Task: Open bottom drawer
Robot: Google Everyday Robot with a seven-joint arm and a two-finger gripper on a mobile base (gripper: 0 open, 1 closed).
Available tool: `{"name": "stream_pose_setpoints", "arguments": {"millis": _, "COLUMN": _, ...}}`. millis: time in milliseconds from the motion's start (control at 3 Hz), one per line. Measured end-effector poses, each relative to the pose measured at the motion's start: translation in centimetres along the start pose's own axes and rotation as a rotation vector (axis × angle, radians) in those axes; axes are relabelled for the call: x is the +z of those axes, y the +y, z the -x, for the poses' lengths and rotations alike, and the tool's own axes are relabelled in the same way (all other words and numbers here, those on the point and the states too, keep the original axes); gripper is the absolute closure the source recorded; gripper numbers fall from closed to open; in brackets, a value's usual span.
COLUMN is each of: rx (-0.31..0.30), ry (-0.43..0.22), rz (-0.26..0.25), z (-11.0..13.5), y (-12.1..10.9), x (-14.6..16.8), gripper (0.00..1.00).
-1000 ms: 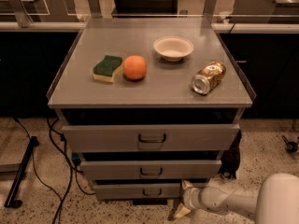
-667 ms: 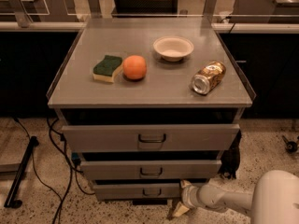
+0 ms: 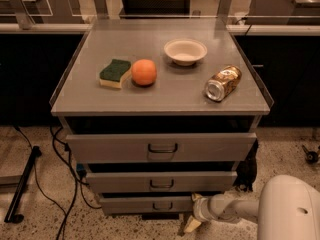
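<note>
Hand [image 3: 194,218]: low to the floor, at the right end of the bottom drawer [image 3: 135,204], reached in from the right on a pale forearm. It sits to the right of the small loop handle [image 3: 162,205] and slightly below it, not on it. It is fully open and has hold of nothing; it is close against the drawer front, but contact is unclear.

Bottom drawer: lowest of three grey fronts, under the middle drawer [image 3: 160,182] and the top drawer [image 3: 162,148]. No tray shows behind its front, so we judge it not yet drawn out.

Our reading of the pose: the hand reaches steeply down and low because the handle sits close to the floor, and a side approach keeps the forearm out of the drawer's pull path. The hand would need to shift left and up a little to meet the loop, then pull straight towards the camera.

Counter [image 3: 165,96]: sponge [image 3: 115,73] just beside an orange [image 3: 144,72], a bowl [image 3: 185,51] behind, and a can [image 3: 223,83] lying on its side. The can and the orange could roll if the cabinet is jerked, so a smooth pull seems wise.
</note>
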State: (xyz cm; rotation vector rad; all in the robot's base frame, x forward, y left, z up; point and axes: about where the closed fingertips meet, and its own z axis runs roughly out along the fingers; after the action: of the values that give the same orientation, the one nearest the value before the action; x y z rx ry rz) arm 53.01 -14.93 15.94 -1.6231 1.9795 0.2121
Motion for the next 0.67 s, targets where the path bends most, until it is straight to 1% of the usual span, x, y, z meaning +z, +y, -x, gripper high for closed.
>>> {"name": "stream_pose_setpoints", "arguments": {"millis": 333, "rx": 0.012, "ry": 0.011, "rz": 0.022, "z": -0.3, "y": 0.4, "x": 0.2, "gripper": 0.00}}
{"name": "stream_pose_setpoints", "arguments": {"millis": 667, "rx": 0.024, "ry": 0.040, "rz": 0.092, "z": -0.4, "y": 1.8, "x": -0.5, "gripper": 0.00}}
